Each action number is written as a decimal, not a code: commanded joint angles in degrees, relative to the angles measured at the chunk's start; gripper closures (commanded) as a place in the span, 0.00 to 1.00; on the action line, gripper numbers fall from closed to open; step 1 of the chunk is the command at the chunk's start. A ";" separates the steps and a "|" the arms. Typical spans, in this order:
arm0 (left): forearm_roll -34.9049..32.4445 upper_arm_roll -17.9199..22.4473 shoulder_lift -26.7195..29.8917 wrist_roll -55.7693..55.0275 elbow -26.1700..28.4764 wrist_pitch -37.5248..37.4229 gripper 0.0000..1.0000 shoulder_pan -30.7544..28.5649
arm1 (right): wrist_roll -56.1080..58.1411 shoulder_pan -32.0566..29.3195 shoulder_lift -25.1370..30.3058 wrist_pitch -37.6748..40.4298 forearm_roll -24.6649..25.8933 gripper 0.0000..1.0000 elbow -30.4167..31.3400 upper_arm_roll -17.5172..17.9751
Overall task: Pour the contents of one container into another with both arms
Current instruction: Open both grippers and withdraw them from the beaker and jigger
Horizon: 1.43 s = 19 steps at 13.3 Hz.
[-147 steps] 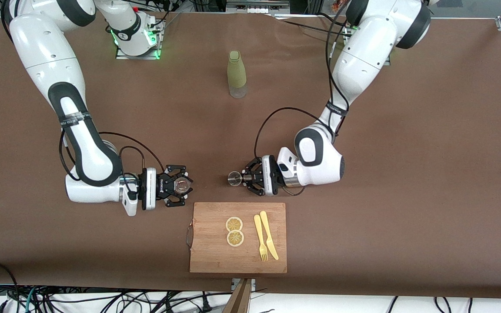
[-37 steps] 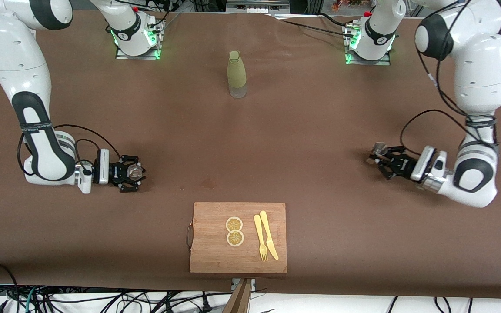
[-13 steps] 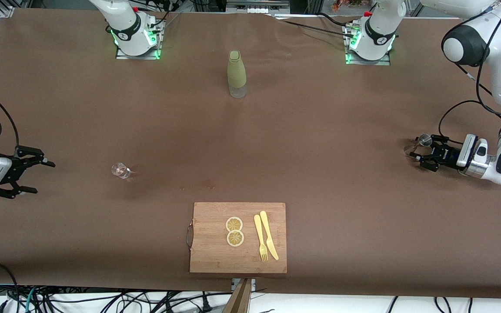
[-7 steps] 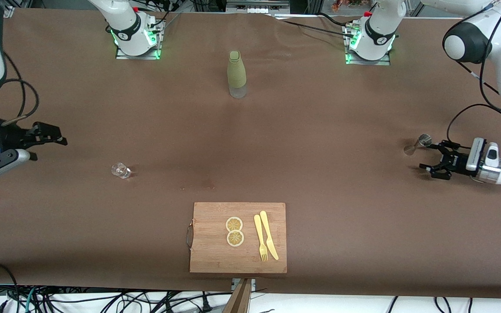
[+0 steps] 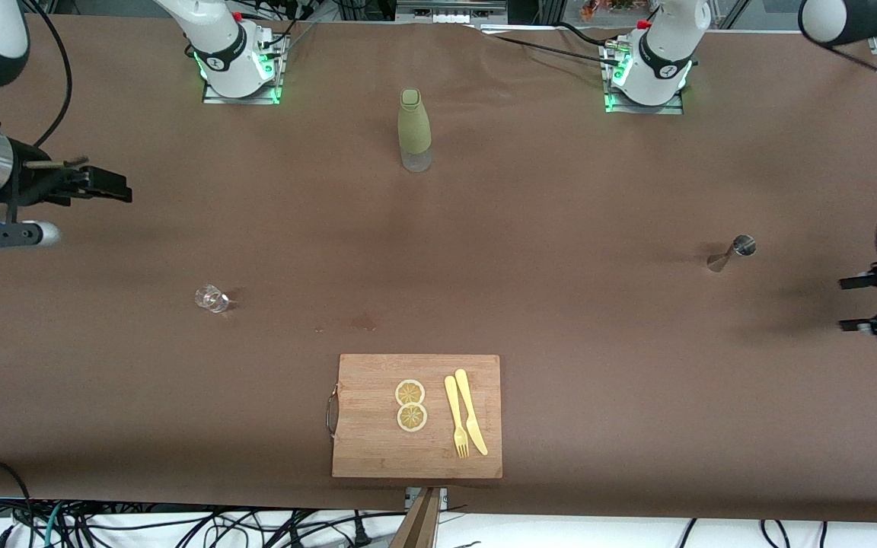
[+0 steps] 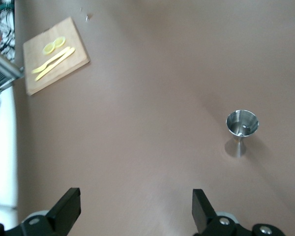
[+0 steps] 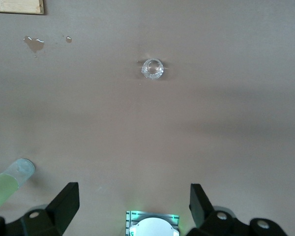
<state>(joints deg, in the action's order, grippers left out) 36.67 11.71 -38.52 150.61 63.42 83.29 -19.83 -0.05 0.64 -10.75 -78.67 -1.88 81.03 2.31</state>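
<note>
Nearest the front camera I see the rectangular wooden cutting board (image 5: pixel 416 415), carrying two round lemon slices (image 5: pixel 410 405) and a yellow plastic fork and knife (image 5: pixel 464 412). Farther from it, a small clear glass cup (image 5: pixel 211 298) stands toward the right arm's end, and a steel conical measuring cup (image 5: pixel 731 252) toward the left arm's end — both upright, untouched. My left gripper (image 5: pixel 865 304) hangs over that end of the table, fingers wide, empty. My right gripper (image 5: pixel 103 185) is likewise spread and empty. Farthest stands the green capped bottle (image 5: pixel 413 129).
</note>
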 commanded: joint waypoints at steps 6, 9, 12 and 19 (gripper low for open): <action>-31.63 10.97 26.36 -42.16 11.18 6.62 0.00 29.74 | -0.92 -0.29 6.44 -0.61 3.63 0.00 2.03 -0.12; -35.17 10.70 33.32 -64.92 16.90 6.45 0.00 33.28 | -0.92 -0.29 6.71 -0.79 5.92 0.00 2.29 -0.03; -35.27 10.27 37.37 -95.23 21.56 5.22 0.00 33.28 | -2.15 -0.03 6.36 -0.17 5.48 0.00 2.03 0.32; -37.03 2.02 39.49 -139.66 21.75 -1.81 0.00 33.28 | -0.83 -0.29 5.30 -0.70 5.66 0.00 1.07 0.24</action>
<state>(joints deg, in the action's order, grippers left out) 1.72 15.93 -0.83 20.71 83.57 82.08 12.86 -1.19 0.64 -5.65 -78.87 2.96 82.05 2.26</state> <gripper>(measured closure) 0.000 0.000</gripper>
